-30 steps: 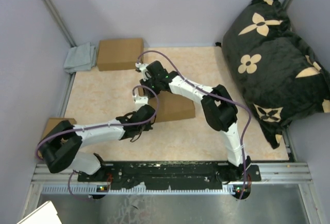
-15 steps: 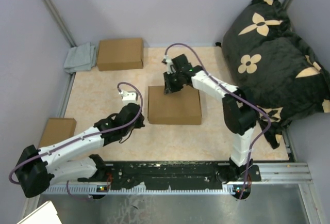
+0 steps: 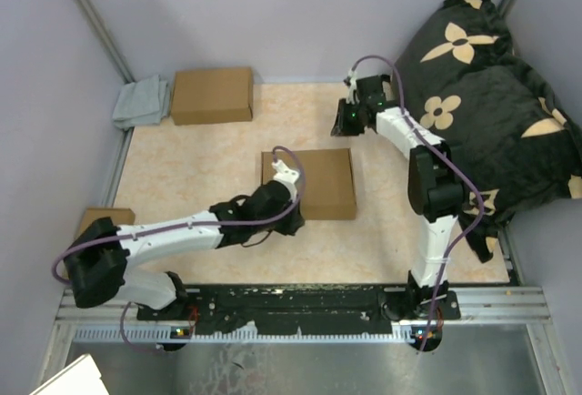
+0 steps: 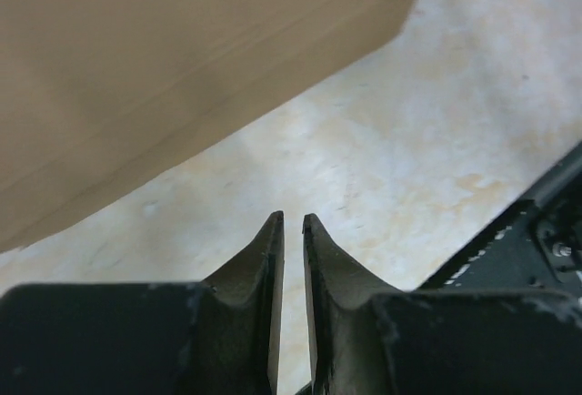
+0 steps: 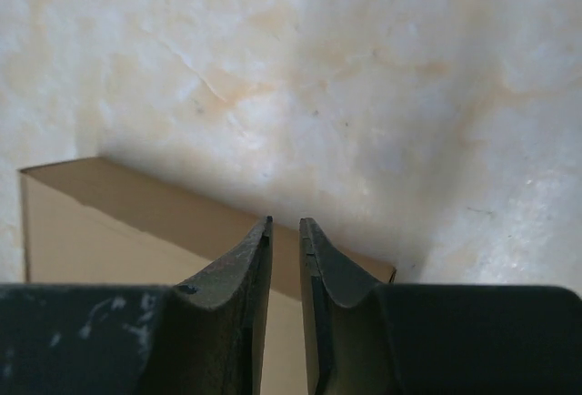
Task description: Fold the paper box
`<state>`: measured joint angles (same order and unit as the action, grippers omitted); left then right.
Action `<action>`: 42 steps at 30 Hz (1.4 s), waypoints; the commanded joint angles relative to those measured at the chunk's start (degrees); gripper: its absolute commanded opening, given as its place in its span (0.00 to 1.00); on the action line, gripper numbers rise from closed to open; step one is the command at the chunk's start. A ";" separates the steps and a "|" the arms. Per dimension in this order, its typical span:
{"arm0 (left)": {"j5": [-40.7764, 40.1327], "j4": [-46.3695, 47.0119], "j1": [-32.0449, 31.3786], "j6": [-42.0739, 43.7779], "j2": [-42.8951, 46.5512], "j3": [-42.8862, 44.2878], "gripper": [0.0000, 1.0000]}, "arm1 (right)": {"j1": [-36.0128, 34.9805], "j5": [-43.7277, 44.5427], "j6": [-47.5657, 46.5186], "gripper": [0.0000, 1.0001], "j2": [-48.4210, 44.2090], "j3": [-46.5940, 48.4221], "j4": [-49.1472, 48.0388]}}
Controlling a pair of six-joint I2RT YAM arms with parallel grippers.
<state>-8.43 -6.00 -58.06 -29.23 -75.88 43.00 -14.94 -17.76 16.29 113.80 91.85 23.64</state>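
- The paper box [image 3: 318, 181] lies flat and closed near the middle of the bench [image 3: 182, 172], with its plain brown lid up.
- The left tool [image 3: 291, 220] is at the box's near-left corner, and the left arm reaches across to it from the near-left.
- In the left wrist view, the left tool [image 4: 293, 222] has its fingers nearly together with only a thin slit between them and nothing in it.
- In that view the tips are over bare bench, and the box [image 4: 182, 67] fills the upper left just beside them, not touching.
- A black rail [image 4: 536, 231] shows at the right edge of the left wrist view.
- The right tool [image 3: 346, 124] is beyond the box's far-right corner, over the bench and apart from the box.
- In the right wrist view, the right tool [image 5: 285, 224] also has its fingers close together with a narrow gap and nothing between them.
- The box's edge and corner [image 5: 109, 222] show low in that view, partly hidden behind the fingers, with marbled bench past them.
- I cannot tell how high either tool is above the bench.
- A second brown box [image 3: 212, 95] sits at the far-left of the bench with a grey cloth [image 3: 141, 102] just beside it on its left.
- A small cardboard piece [image 3: 107, 220] lies at the left edge near the left arm.
- A black cushion [image 3: 491, 95] with tan flower shapes leans at the far right, close to the right arm.
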 commanded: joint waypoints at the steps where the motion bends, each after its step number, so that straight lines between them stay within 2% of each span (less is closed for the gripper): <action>1: 0.16 5.16 -4.67 0.20 -6.11 6.03 0.20 | -1.23 -1.35 -0.27 0.19 1.34 -2.84 -1.21; 8: 1.13 8.44 -7.77 -1.02 -15.90 9.81 0.20 | -1.23 -2.86 0.14 0.20 -3.25 -13.25 -5.00; 15: 0.49 8.71 -9.43 -1.24 -24.77 13.60 0.19 | -1.41 -4.69 -0.47 0.20 -4.82 -16.98 -5.79; 20: -6.82 10.65 -9.49 -2.55 -27.90 13.82 0.17 | -5.27 -5.30 -1.32 0.20 -5.70 -18.86 -4.78; 24: -14.62 8.89 -9.50 -6.94 -29.02 15.28 0.18 | -9.50 -4.01 -0.27 0.20 -8.61 -24.95 -7.36; 29: -19.61 9.51 -9.48 -8.95 -30.85 16.98 0.18 | -11.31 -4.81 2.10 0.20 -11.56 -31.77 -11.99; 32: -19.51 7.86 -9.45 -8.64 -31.74 19.20 0.19 | -11.50 -3.74 1.85 0.20 -12.36 -32.85 -11.48; 34: -18.07 7.01 -9.60 -8.00 -31.13 19.71 0.22 | -11.45 -1.77 1.08 0.21 -13.34 -32.52 -10.57; 38: -19.49 3.98 -10.53 -7.06 -26.90 19.31 0.43 | -11.43 2.65 -0.16 0.24 -17.46 -30.01 -7.95; 42: -20.94 0.69 -10.77 -4.81 -21.08 19.10 0.52 | -11.43 7.71 -1.53 0.25 -21.40 -25.30 -3.98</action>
<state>-21.50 -4.01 -70.35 -36.95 -103.85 60.49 -24.75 -12.95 16.14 97.93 62.89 7.18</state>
